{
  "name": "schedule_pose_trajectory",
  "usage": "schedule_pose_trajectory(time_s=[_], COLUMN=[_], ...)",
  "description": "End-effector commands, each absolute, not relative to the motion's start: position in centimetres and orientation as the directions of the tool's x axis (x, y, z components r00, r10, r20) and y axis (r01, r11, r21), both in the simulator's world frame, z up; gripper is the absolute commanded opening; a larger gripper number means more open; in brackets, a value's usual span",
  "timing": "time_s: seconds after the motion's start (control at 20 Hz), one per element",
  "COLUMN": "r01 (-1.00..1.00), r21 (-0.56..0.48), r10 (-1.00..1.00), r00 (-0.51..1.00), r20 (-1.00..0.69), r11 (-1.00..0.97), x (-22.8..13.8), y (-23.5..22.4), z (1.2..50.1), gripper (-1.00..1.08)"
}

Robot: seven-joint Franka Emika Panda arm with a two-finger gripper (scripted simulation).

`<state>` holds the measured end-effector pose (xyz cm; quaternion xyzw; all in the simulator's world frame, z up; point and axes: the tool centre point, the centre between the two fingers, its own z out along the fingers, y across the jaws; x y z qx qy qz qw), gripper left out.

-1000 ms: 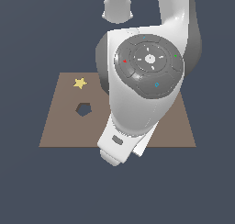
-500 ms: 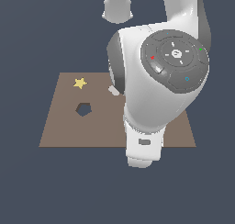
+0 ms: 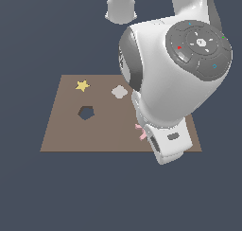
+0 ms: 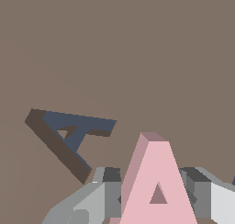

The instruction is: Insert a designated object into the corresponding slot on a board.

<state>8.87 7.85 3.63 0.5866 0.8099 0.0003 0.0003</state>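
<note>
In the wrist view I have the pale-pink A piece [image 4: 158, 182] clamped between the gripper [image 4: 153, 195] fingers [image 4: 111, 191], one on each flank, and held just off the board [image 4: 137, 44]. The A-shaped slot [image 4: 69, 136] lies close beside the piece but clear of it, and I judge its long axis is turned well away from the piece's. I reckon the coming move is a short sideways shift plus a wrist twist to line up both apexes.
</note>
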Motion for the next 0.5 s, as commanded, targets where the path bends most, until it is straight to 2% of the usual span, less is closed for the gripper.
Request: schedule_pose_trajectory(time_s=[0.0,0.45], r01=[0.909,0.677], r21=[0.001,0.001], r10=[0.909,0.677], r00=[-0.418,-0.736], r20=[0.000,-0.001], r11=[0.418,0.736], x=[8.4,6.1], y=[8.3,9.2], z=[3.7,3.8], gripper=[-1.00,-1.00])
